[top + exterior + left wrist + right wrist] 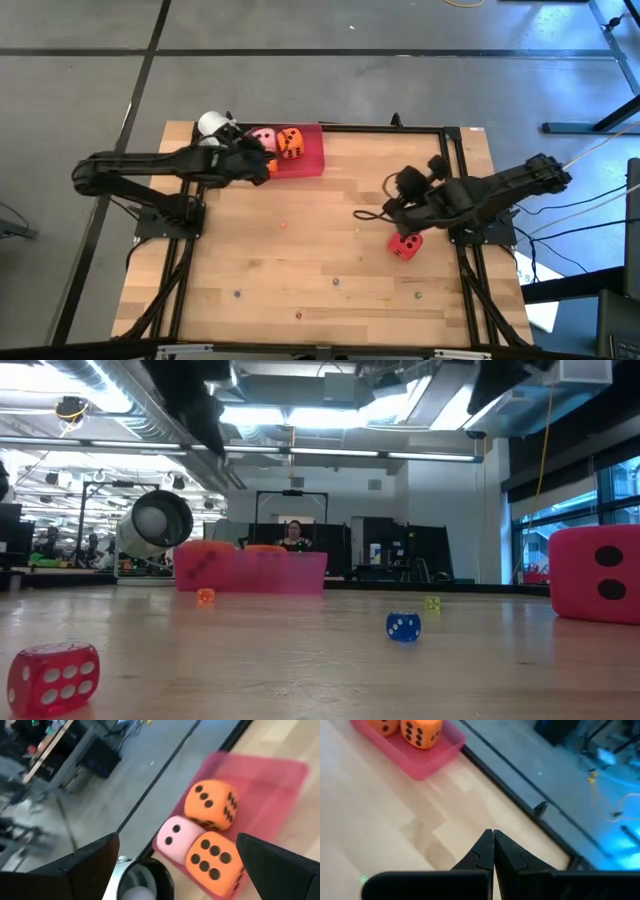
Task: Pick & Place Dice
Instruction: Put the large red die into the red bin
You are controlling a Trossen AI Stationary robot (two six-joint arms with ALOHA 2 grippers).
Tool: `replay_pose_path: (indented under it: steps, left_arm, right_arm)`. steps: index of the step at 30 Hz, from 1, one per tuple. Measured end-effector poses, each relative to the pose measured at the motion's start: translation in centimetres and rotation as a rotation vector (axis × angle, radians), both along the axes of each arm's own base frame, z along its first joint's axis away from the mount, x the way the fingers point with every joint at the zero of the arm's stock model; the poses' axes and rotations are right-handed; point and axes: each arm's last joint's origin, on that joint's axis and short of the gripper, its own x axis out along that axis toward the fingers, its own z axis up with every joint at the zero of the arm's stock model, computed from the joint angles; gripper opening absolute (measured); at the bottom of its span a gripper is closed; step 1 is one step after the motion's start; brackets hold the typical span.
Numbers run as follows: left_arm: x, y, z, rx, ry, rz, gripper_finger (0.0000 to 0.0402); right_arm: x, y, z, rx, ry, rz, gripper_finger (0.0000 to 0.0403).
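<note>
The dice are soft-looking cubes with dark pips. A pale pink die (173, 836) and two orange dice, one (210, 804) farther along and one (215, 857) nearer the left claw, sit touching in the pink tray (312, 150) at the far edge of the wooden surface (300, 260). The red die (405, 245) lies alone on the boards, just beside the right arm.

The left claw (262, 155) hangs over the tray's end with its fingers (85, 865) spread wide, holding nothing. The right claw (493, 847) is clenched, empty, over bare wood.

From above, the left arm covers one orange die; its wrist view shows all three. The low view cuts the red die off at the edge and shows small hard dice: red (53, 678), blue (403, 626), orange, yellow.
</note>
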Motion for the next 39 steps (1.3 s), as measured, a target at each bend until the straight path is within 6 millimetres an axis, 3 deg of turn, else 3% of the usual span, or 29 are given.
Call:
replay_pose_path:
  steps: [7,12,16,19,28,35,39]
  left_arm:
    - [-2.0,-2.3,-2.1,-0.01,-0.215,-0.158,0.0396]
    - [-2.1,-3.0,-4.6,0.009,-0.28,-0.283,0.0396]
    - [-1.9,-3.2,-5.9,0.029,-0.27,-0.349,0.0396]
    - [-1.8,-3.2,-5.9,0.045,-0.265,-0.358,0.0396]
    - [-1.6,-3.1,-5.3,0.058,-0.332,-0.353,0.0396]
    - [-1.6,-3.1,-5.4,0.054,-0.334,-0.349,0.0396]
    - [-1.6,-3.1,-5.3,0.054,-0.335,-0.349,0.0396]
  right_arm:
    - [-2.4,0.8,-3.3,0.195,-0.094,0.124,0.0003]
    - [-2.7,1.6,-5.4,0.465,-0.073,0.395,0.0003]
    - [-2.7,2.1,-5.3,0.563,-0.082,0.578,0.0003]
    - [-3.6,1.7,-4.5,0.532,-0.069,0.67,0.0003]
    - [-8.0,-1.3,-1.4,0.441,-0.314,0.489,0.0003]
    - [-7.7,-1.6,-1.8,0.371,-0.288,0.408,0.0004]
    - [-6.9,-1.4,-2.4,0.419,-0.239,0.419,0.0031]
